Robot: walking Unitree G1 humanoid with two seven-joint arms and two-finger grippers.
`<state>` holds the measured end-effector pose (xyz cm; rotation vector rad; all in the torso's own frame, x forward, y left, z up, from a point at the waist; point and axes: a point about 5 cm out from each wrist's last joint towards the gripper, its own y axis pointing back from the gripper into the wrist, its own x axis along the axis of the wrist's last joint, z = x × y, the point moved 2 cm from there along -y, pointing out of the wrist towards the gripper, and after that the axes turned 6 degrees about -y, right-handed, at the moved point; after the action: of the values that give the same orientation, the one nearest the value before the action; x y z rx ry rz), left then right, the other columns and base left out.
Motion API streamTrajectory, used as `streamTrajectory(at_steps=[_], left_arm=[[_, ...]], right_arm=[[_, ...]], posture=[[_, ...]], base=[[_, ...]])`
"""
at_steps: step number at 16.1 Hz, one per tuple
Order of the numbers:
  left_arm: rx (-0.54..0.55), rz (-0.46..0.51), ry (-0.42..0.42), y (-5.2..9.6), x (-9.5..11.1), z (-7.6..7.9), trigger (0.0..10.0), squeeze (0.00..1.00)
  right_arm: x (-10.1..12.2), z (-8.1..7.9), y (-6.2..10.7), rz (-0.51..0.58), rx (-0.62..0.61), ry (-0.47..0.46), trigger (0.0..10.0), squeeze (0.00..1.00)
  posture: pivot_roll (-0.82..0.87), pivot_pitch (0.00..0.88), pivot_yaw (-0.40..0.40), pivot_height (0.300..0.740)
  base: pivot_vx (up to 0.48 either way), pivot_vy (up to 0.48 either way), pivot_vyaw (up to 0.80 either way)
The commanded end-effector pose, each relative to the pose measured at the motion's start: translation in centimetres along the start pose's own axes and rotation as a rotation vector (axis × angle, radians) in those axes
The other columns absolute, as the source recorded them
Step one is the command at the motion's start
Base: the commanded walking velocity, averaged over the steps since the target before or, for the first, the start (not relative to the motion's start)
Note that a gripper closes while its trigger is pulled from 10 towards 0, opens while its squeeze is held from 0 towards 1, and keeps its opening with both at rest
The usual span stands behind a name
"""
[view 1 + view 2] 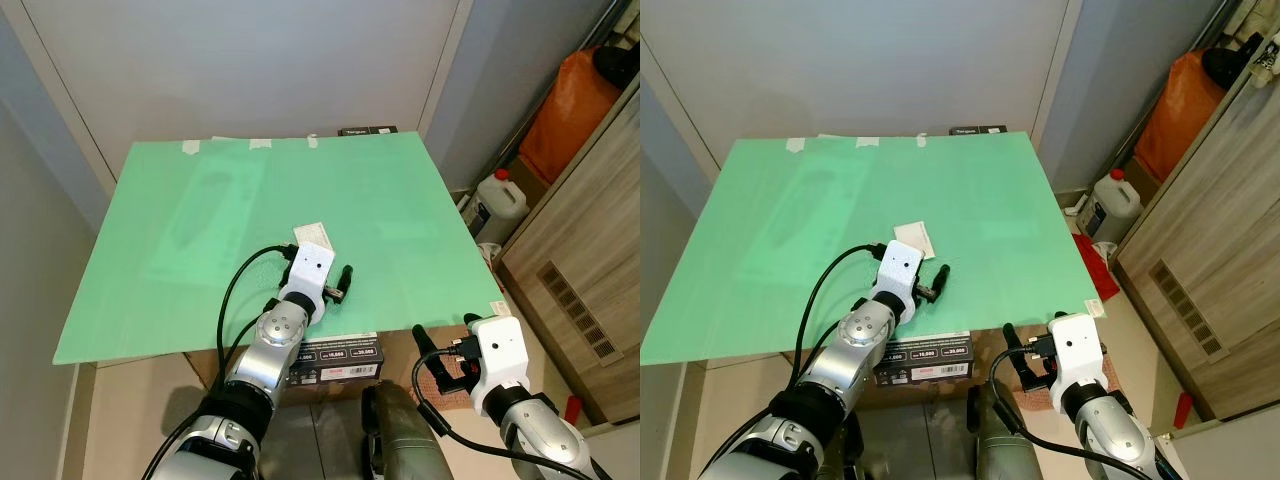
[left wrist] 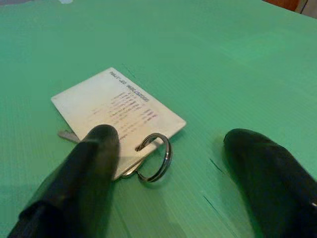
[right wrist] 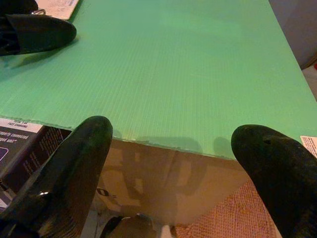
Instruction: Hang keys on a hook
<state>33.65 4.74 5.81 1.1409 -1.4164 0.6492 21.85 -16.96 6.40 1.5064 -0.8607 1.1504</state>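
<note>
The keys lie flat on the green board (image 1: 200,240): a white printed tag (image 2: 116,104) with a metal ring (image 2: 157,157) and a key blade (image 2: 67,135) poking out from under it. From the head camera the tag (image 1: 312,232) sits near the board's middle. My left gripper (image 2: 173,168) hovers low over it, open, with one finger (image 2: 91,168) over the tag's corner beside the ring and the other finger (image 1: 345,274) off to the right. My right gripper (image 3: 173,173) is open, empty, just below the board's front edge.
The board rests on cardboard boxes (image 1: 340,355) in a corner between grey walls. To the right stand a white jug (image 1: 497,205), an orange bag (image 1: 570,110) and a wooden cabinet (image 1: 590,260). Tape strips (image 1: 190,147) hold the board's far edge.
</note>
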Motion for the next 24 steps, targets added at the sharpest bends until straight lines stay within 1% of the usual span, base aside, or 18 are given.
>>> streamTrajectory(at_steps=[1,2,3,7,14,15,19,21,22,23,24], left_arm=[[-0.023,-0.026,0.002,0.1,-0.4,0.4,0.0,0.00],[-0.024,-0.027,-0.001,0.0,-0.4,0.4,0.0,0.00],[-0.027,-0.016,-0.035,0.0,-0.2,0.3,0.0,0.00],[-0.040,-0.005,-0.089,0.1,0.0,0.5,0.0,0.00],[-0.059,-0.026,-0.102,0.2,-0.2,0.4,0.0,0.00],[-0.067,-0.024,-0.131,0.1,-0.1,0.3,0.0,0.00],[-0.081,-0.030,-0.121,-0.1,0.1,0.3,0.0,0.00],[-0.094,-0.045,-0.065,-0.2,-0.1,0.2,0.0,0.00],[-0.092,-0.043,-0.054,-0.1,0.0,-0.1,0.0,0.00],[-0.087,-0.033,-0.057,-0.1,0.2,-0.3,0.0,0.00],[-0.072,0.019,-0.072,-0.2,1.4,-0.9,0.0,0.00]], right_arm=[[0.0,0.2,0.0,-0.003,0.001,0.000,10.0,0.00],[0.0,0.2,0.0,-0.003,0.001,0.000,10.0,0.00],[0.0,0.2,0.0,-0.003,0.001,0.001,10.0,0.00],[-0.1,0.2,-0.1,-0.006,0.001,-0.001,10.0,0.00],[0.0,0.3,-0.1,-0.007,0.000,0.002,10.0,0.00],[0.0,0.3,-0.2,-0.007,0.001,0.003,10.0,0.00],[0.1,0.4,-0.3,-0.005,0.005,0.006,10.0,0.00],[0.2,0.5,-0.5,-0.004,0.009,0.009,10.0,0.00],[0.3,0.4,-0.6,-0.002,0.010,0.009,10.0,0.00],[0.3,0.4,-0.6,-0.001,0.011,0.009,10.0,0.00],[0.4,0.4,-0.8,0.001,0.013,0.009,10.0,0.00]], posture=[[-0.22,0.081,-0.026,0.618],[-0.22,0.082,-0.026,0.618],[-0.22,0.083,-0.026,0.618],[-0.22,0.087,-0.026,0.618],[-0.22,0.089,-0.031,0.618],[-0.22,0.087,-0.033,0.618],[-0.21,0.087,-0.042,0.618],[-0.21,0.087,-0.042,0.618],[-0.21,0.086,-0.043,0.618],[-0.21,0.086,-0.043,0.618],[-0.21,0.085,-0.043,0.618]], base=[[0.000,0.000,0.00],[0.000,0.000,0.00],[0.000,0.000,0.00],[0.000,0.000,0.00],[0.000,0.000,0.00],[0.000,0.000,0.00],[0.000,0.000,0.00],[0.000,0.000,0.00],[0.000,0.000,0.00],[0.000,0.000,0.00],[0.000,0.000,0.00]])
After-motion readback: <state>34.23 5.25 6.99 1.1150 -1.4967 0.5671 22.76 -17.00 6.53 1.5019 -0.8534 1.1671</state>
